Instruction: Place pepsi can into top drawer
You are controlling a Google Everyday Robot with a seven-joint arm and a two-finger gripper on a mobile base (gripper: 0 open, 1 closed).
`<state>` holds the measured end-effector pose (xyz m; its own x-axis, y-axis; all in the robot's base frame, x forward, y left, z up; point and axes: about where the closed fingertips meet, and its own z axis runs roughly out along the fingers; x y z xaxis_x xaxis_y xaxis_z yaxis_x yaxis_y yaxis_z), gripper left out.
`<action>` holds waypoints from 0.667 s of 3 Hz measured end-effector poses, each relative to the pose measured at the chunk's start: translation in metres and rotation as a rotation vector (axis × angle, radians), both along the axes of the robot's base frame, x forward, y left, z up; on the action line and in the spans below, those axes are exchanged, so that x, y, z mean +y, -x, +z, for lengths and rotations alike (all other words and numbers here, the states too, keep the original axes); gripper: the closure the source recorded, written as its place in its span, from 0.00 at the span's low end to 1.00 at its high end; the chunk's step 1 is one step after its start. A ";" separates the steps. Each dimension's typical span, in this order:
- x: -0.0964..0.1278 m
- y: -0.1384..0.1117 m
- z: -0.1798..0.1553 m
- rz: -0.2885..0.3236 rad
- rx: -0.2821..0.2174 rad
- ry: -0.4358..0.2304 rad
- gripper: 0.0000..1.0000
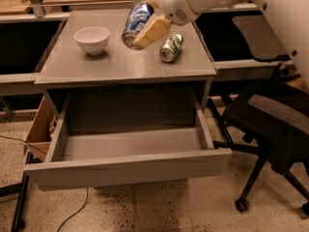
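Observation:
My gripper (141, 27) is shut on the pepsi can (135, 20), a blue can with white markings, held tilted in the air above the middle of the grey desk top (87, 66). A tan finger (150, 31) lies across the can's front. The white arm reaches in from the upper right. The top drawer (125, 168) is pulled out wide below the desk, its grey inside bare, toward the camera from the can.
A white bowl (92, 38) stands on the desk at the left. A green and silver can (171, 47) lies on its side right of the gripper. A black office chair (270, 124) stands at the right. A cardboard box (41, 129) sits left of the drawer.

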<state>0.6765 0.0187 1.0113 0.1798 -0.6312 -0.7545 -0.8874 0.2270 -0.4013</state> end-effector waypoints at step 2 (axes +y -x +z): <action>0.027 0.075 -0.145 0.123 0.254 0.100 1.00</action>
